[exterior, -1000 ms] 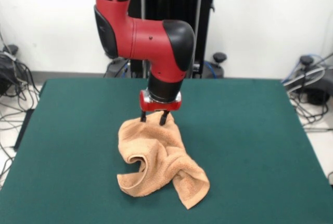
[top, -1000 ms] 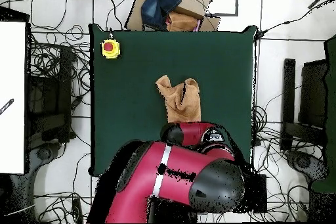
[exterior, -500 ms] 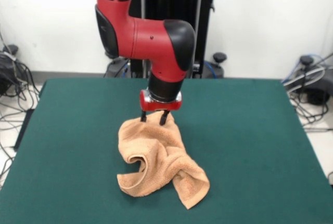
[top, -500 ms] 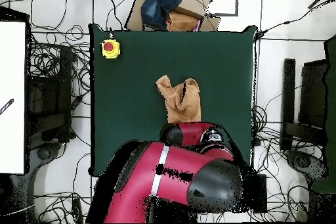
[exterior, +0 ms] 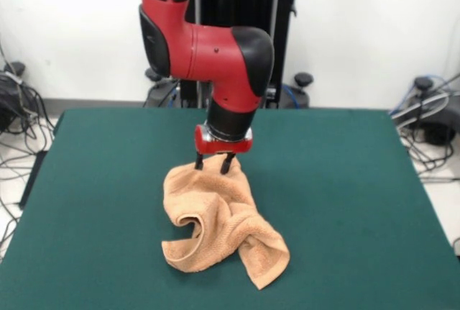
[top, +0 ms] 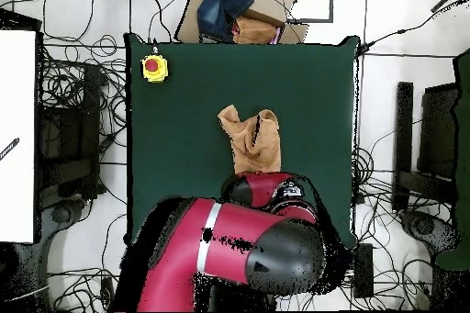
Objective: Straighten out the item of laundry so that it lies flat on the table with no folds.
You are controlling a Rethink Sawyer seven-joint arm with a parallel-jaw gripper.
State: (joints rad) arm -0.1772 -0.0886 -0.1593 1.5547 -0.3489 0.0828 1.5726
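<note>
1 towel: the peach-orange towel (exterior: 221, 225) lies crumpled near the middle of the green worktop (exterior: 345, 202), rolled and twisted, with a curled loop at its near-left side and a flap trailing to the near-right.
Gripper: the gripper (exterior: 213, 164) hangs straight down at the towel's far edge, its 2 dark tips a wide gap apart and touching or just meeting the cloth.
Jaws: set nearly wide open; I cannot tell whether any cloth is pinched between them.
Overhead: the arm covers the gripper; the towel (top: 251, 139) shows as a bunched shape with 2 raised lobes, just beyond the arm's wrist.
Other things: a yellow box with a red button (top: 154, 68) sits on a far corner of the worktop, well apart from the towel.
Risk 1: a thin pinch of terry at the hem could slip out on lifting, leaving the towel still bunched.
Risk 2: a pull from this 1 edge could drag the whole twisted bundle along instead of opening it, since the folds are wound together.
Change: compared with 1 s ago, the arm's upper links have swung slightly to the right in the front view and the gripper has stayed in place; the towel looks unchanged.
</note>
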